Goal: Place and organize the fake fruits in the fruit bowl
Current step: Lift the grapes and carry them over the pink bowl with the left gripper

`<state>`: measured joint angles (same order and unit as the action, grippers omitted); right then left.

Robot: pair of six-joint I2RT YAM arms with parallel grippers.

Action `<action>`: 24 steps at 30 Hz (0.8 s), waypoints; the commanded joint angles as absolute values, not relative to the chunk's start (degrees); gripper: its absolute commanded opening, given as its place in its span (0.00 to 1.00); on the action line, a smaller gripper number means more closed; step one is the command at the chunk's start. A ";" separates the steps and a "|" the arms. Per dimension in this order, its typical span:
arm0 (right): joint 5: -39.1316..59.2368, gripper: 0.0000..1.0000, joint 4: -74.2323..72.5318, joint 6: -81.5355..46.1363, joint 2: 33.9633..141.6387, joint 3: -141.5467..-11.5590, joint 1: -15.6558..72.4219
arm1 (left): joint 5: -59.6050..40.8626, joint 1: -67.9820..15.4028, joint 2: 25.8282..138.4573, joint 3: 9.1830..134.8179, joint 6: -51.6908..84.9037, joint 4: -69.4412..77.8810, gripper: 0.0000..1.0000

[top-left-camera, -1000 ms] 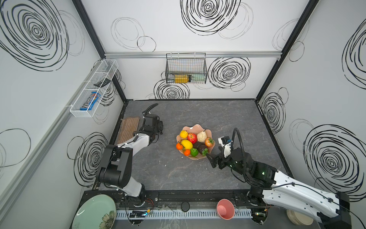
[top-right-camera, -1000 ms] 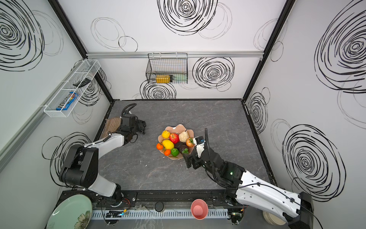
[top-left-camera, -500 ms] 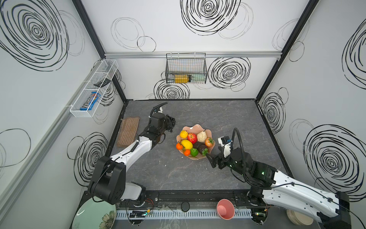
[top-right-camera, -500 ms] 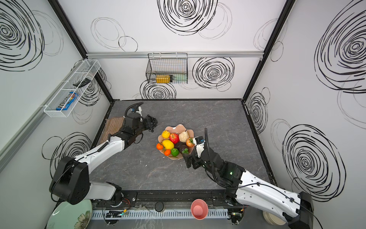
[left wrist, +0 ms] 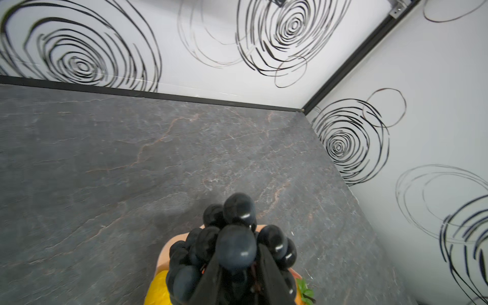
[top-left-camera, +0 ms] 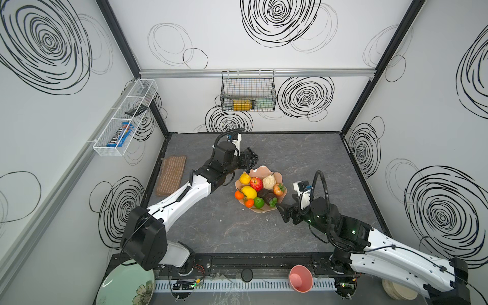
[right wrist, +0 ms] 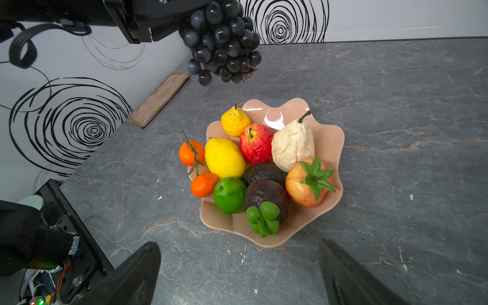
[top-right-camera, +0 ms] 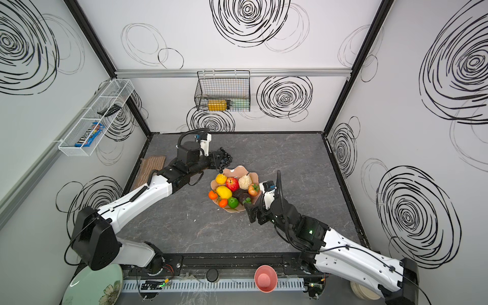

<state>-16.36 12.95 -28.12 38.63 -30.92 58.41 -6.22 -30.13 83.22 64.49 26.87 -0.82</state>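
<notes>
My left gripper [top-left-camera: 242, 161] is closed tight on the grape bunch [top-left-camera: 251, 158]. The black grapes hang in the air from my fingers, over the far rim of the fruit bowl [right wrist: 331, 137] on my left arm's side. They are clear of the bowl and of everything in it. In the left wrist view the bunch fills the space between my fingers, with a bit of peach rim and a yellow fruit just under it.

My right gripper [top-left-camera: 283, 213] has its jaws spread wide with nothing between them. It hangs well above the table [right wrist: 396, 92], just beside the bowl's near rim and not touching it.

The other fake fruits lie in the bowl:
- A small yellow fruit [right wrist: 235, 121], the red apple [right wrist: 256, 144] and the beige pear [right wrist: 293, 142] sit toward the far side.
- The big lemon [right wrist: 224, 158] and two oranges [right wrist: 190, 153] are along the rim on my left arm's side — the oranges are perched right on the edge.
- The lime [right wrist: 229, 195] is near the front, next to a dark round fruit with green leaves [right wrist: 266, 195].
- The avocado [right wrist: 264, 171] is in the middle.
- An orange-red fruit with a green calyx [right wrist: 306, 184] leans on the rim on my right arm's side.

A bare glossy patch of the bowl shows at the far side, behind the apple.
</notes>
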 commanded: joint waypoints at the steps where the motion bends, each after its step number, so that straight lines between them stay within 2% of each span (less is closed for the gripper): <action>1: -17.54 0.97 12.43 -28.91 38.14 -31.38 58.03 | -10.29 -32.16 86.36 69.00 24.91 -2.06 0.25; 13: -17.11 0.97 12.74 -29.41 38.21 -31.11 57.83 | -14.13 -36.03 97.27 77.77 23.37 -6.25 0.25; 24: -16.88 0.97 12.76 -29.44 38.04 -30.85 57.69 | -13.62 -34.04 100.41 79.75 23.40 -7.82 0.25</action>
<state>-16.56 12.97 -28.51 38.63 -30.92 57.93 -13.02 -35.29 99.37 77.54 24.34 -9.21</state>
